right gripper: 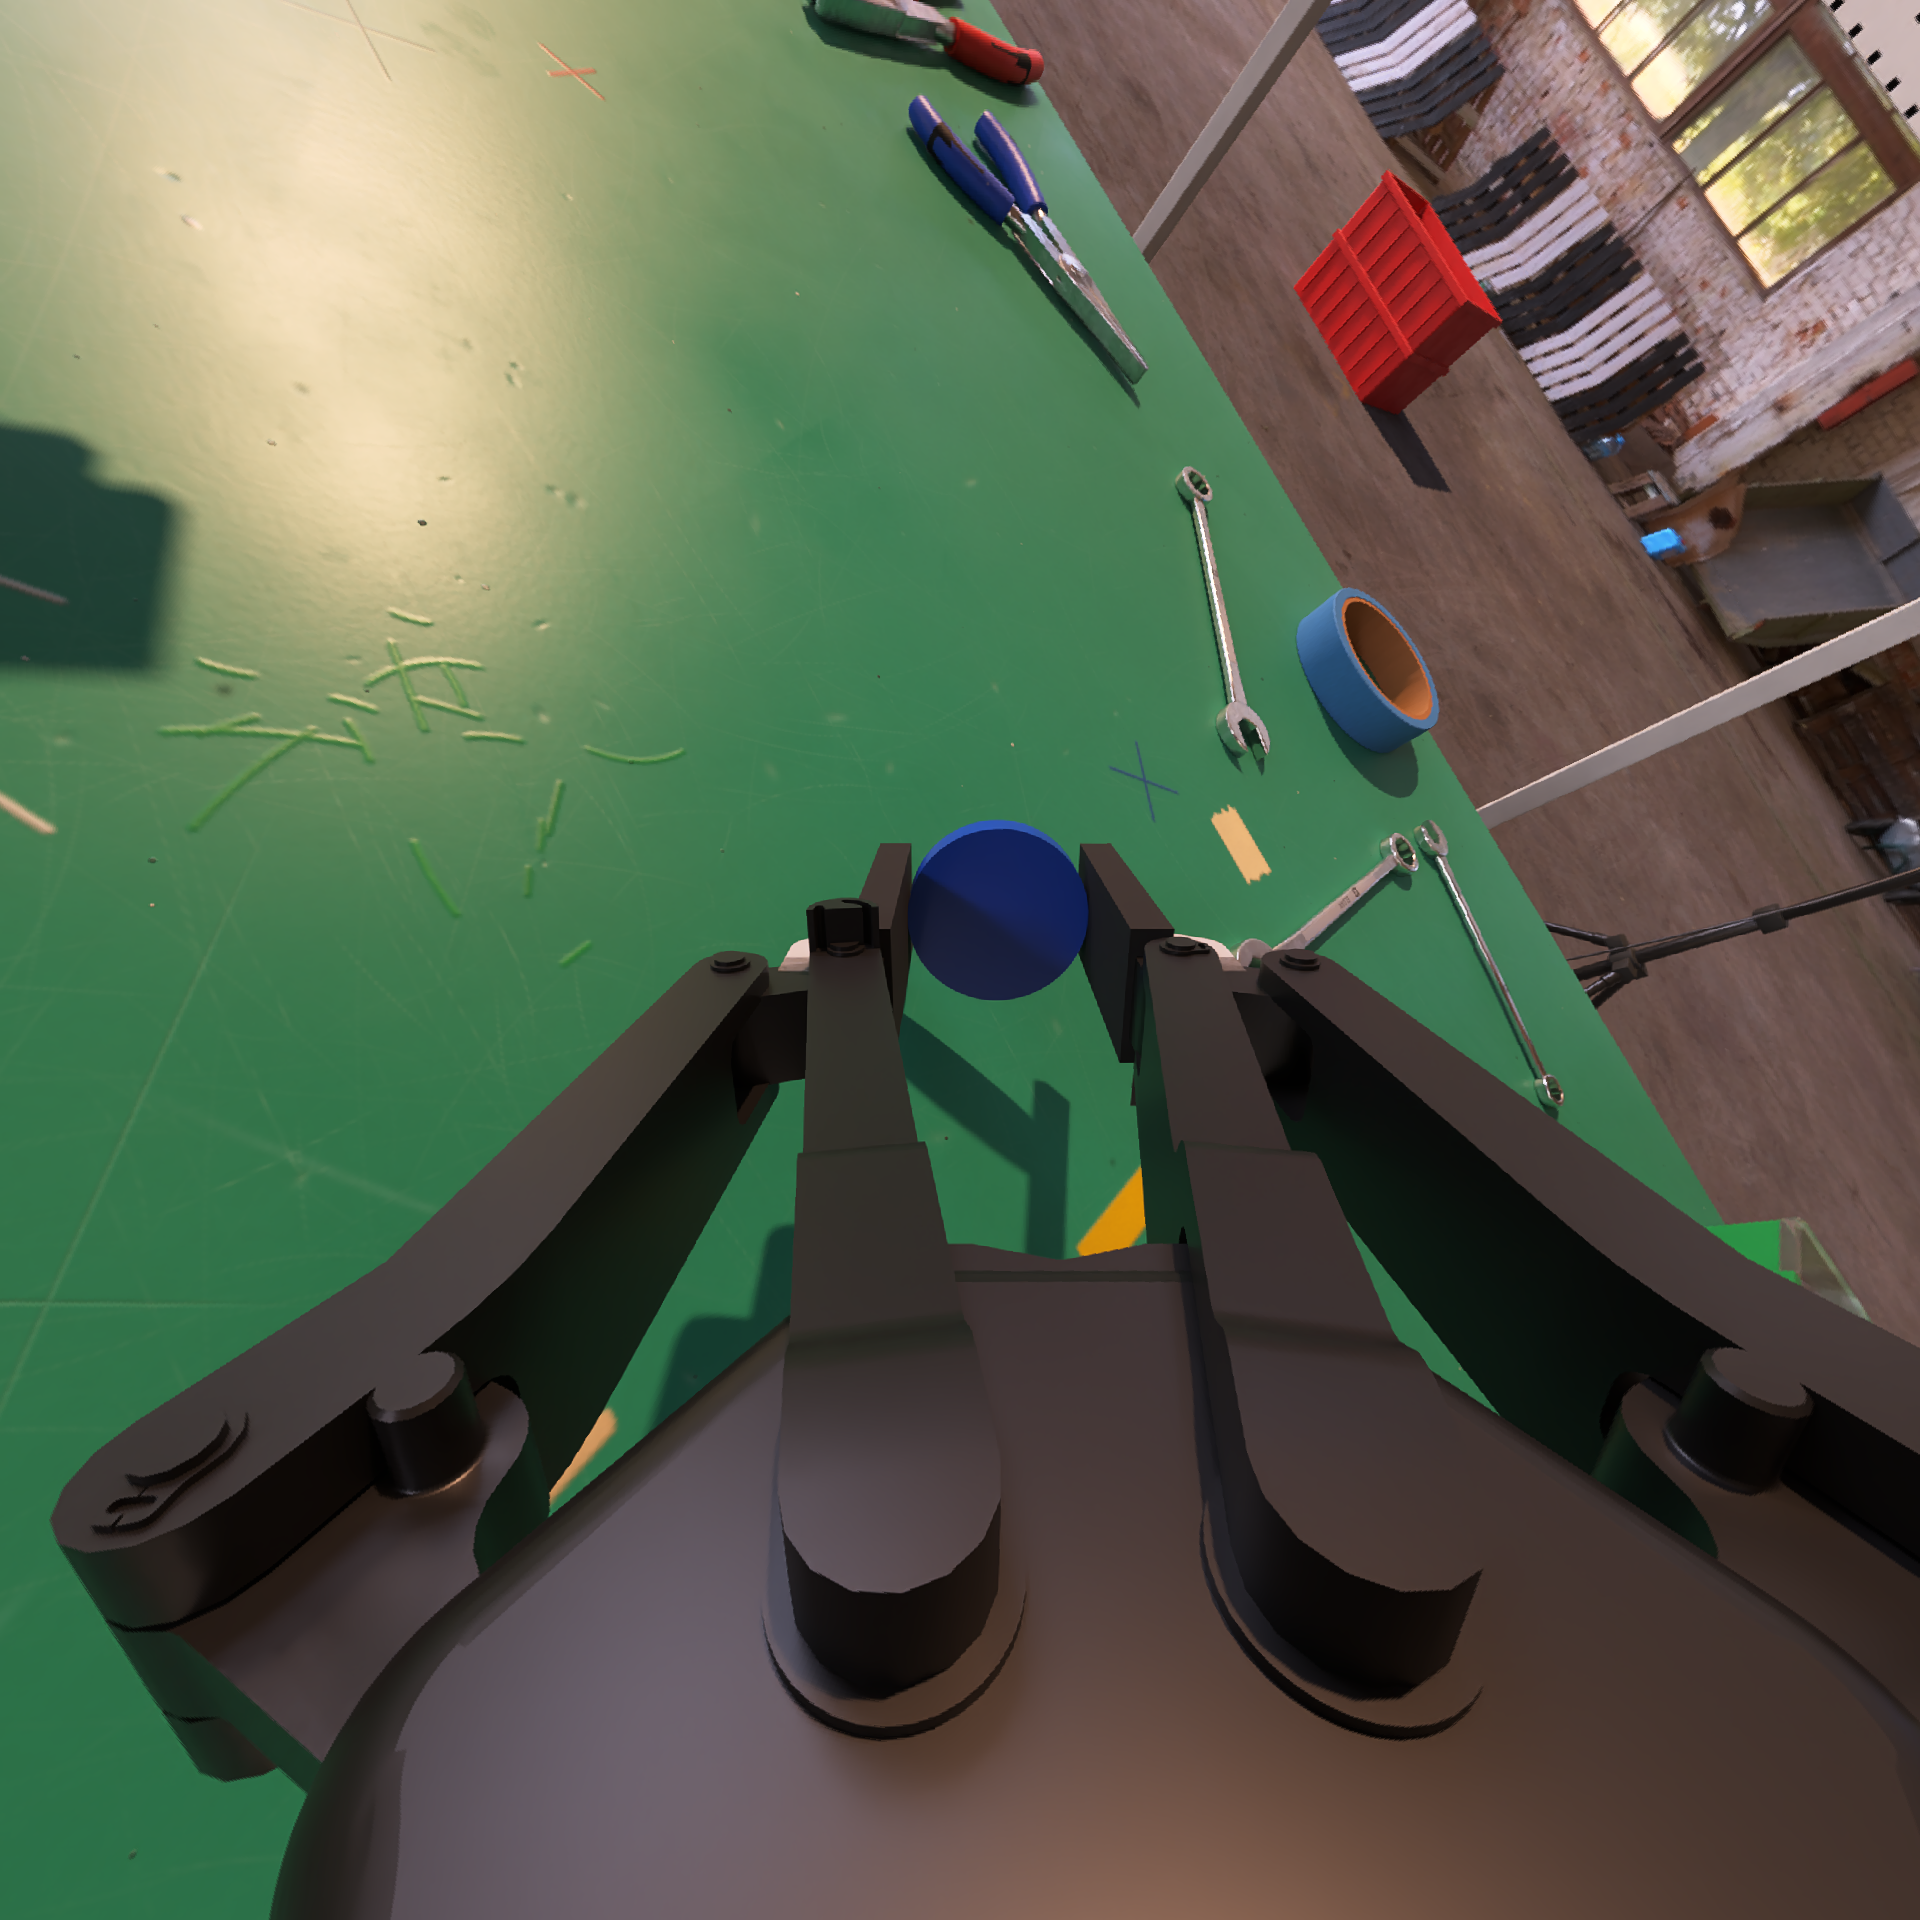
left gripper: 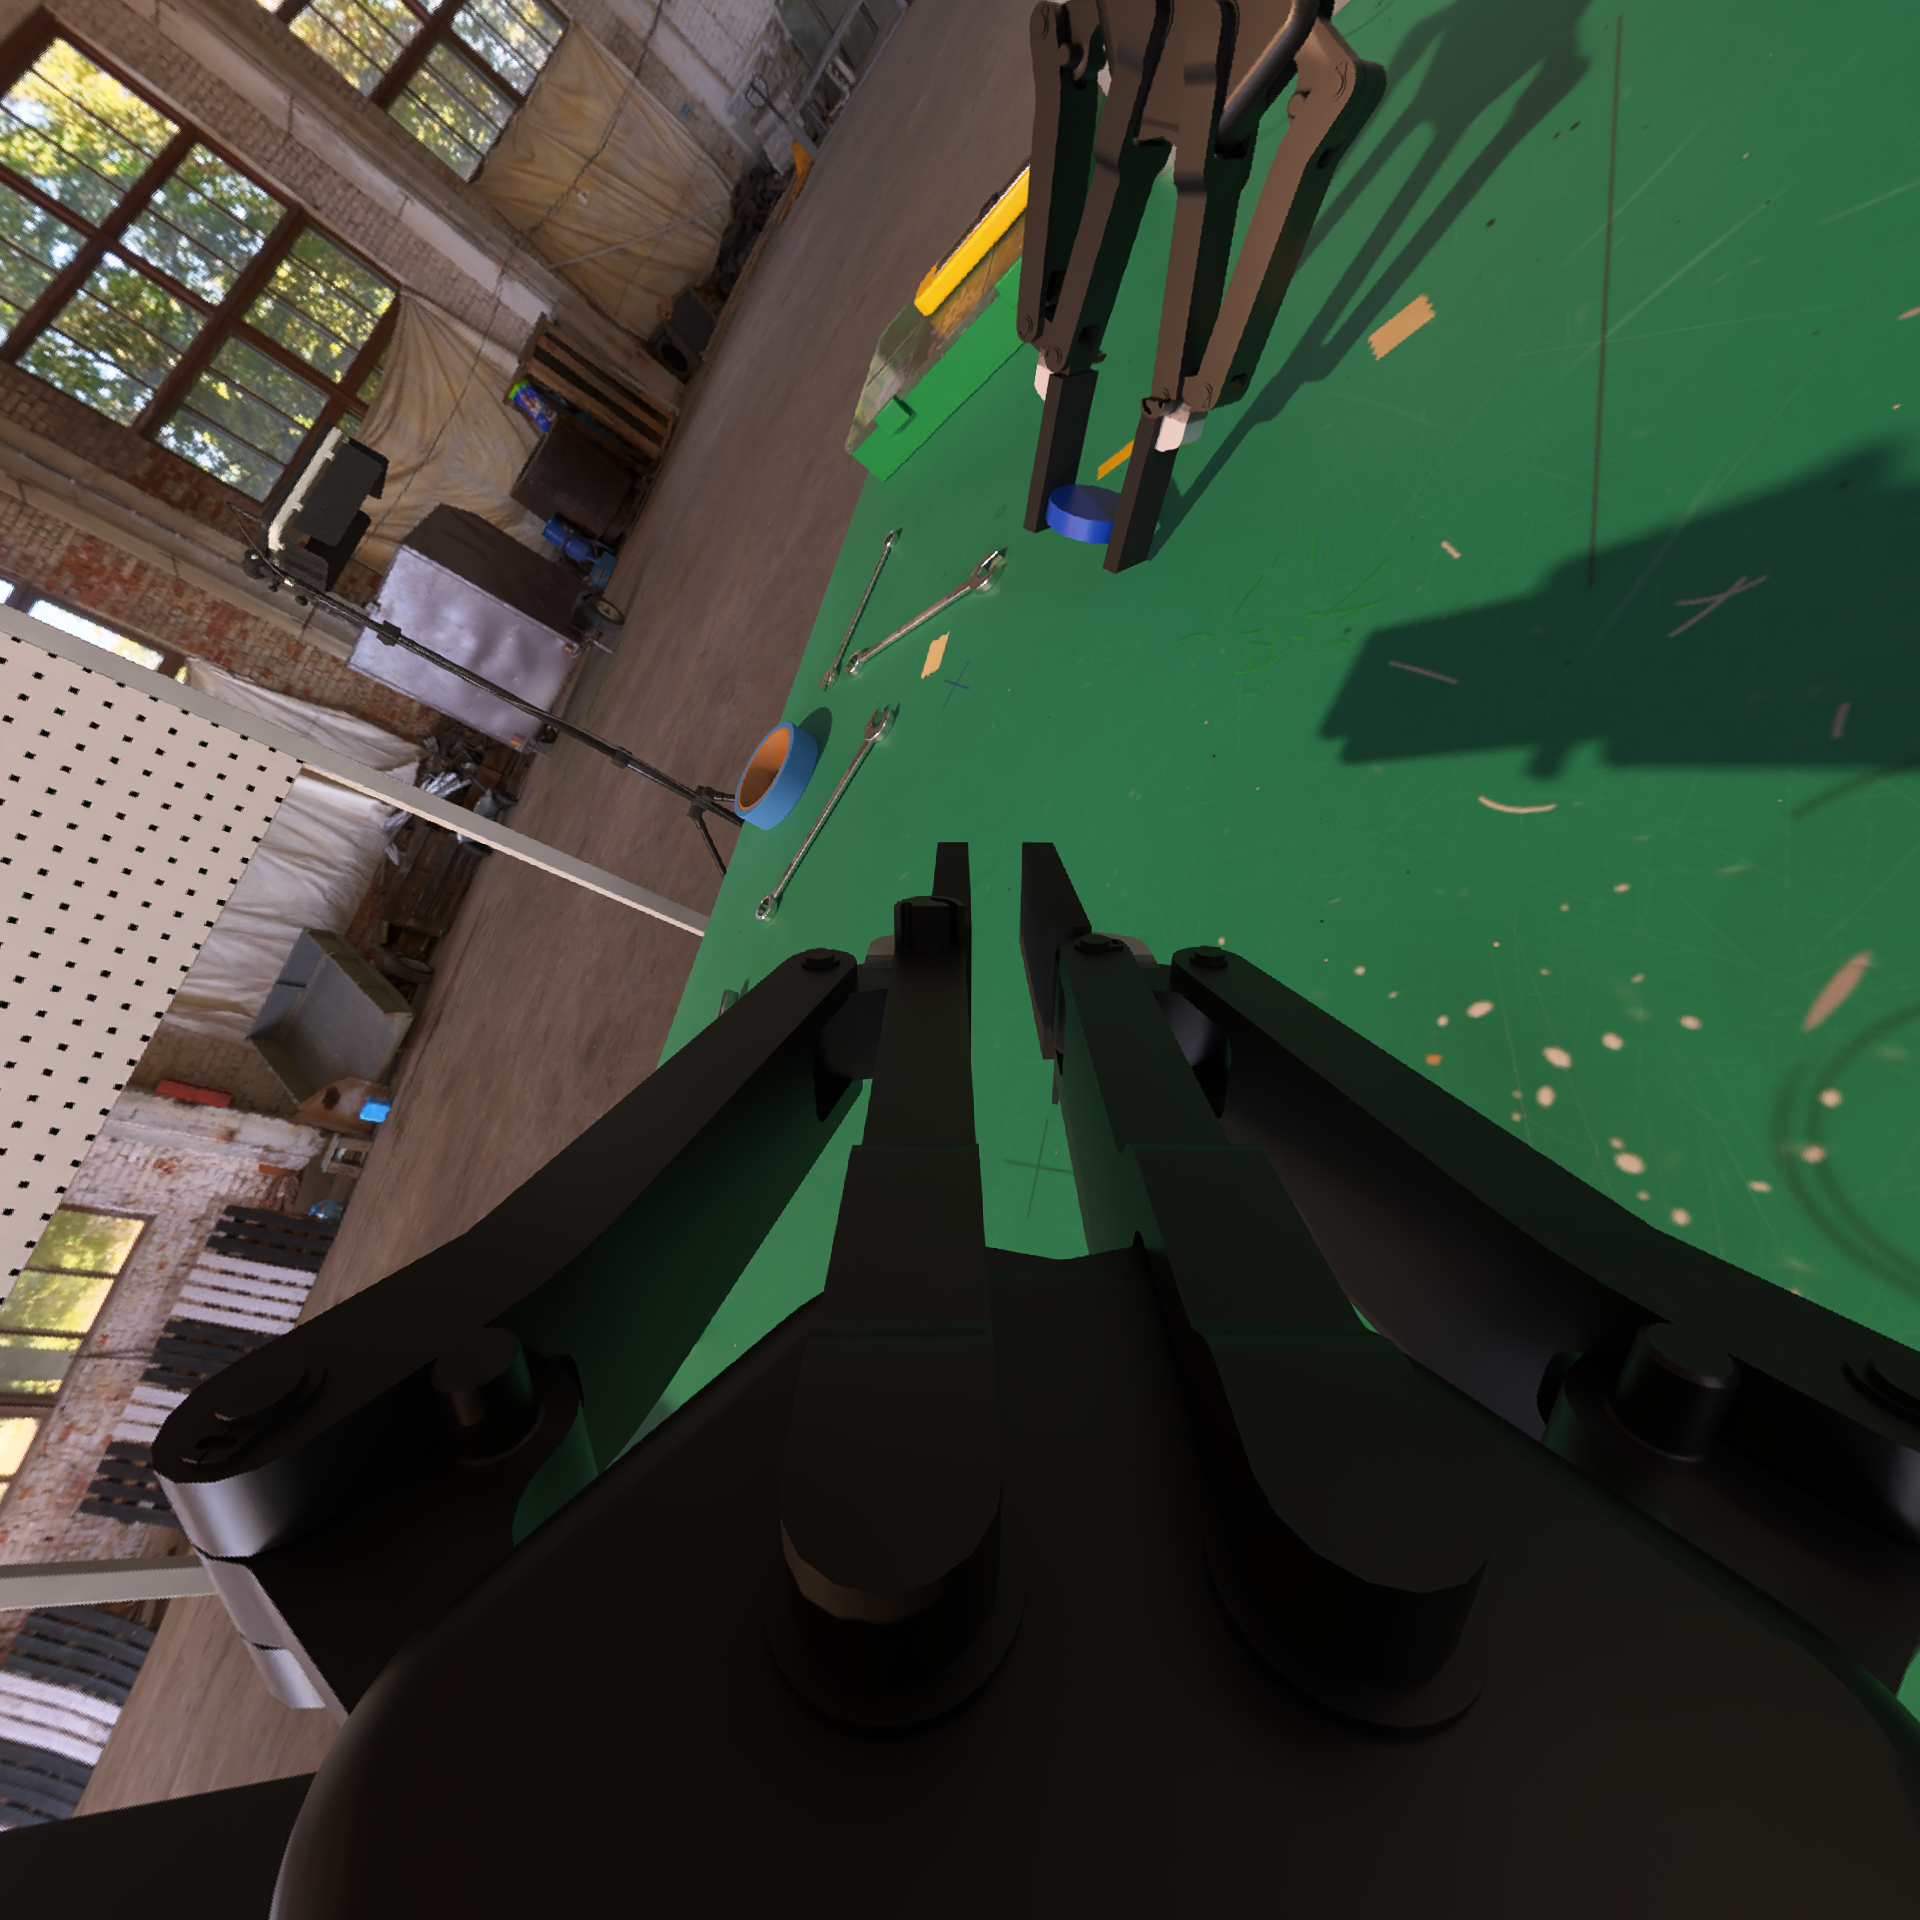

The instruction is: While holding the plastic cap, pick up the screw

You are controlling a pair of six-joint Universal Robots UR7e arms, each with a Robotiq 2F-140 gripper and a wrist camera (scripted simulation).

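My right gripper is shut on the plastic cap, a round blue disc pinched at its sides between the two pads and held above the green table. In the left wrist view the same gripper hangs at the top with the cap in its fingertips, just over the table. My left gripper is lower and nearer, with its jaws drawn together to a narrow slit. Only green table shows through the slit. No screw shows in either view.
Three wrenches and a blue tape roll lie near the table edge. They also show in the right wrist view: a wrench and the tape. Blue-handled pliers lie farther along. A green and yellow block sits behind the right gripper.
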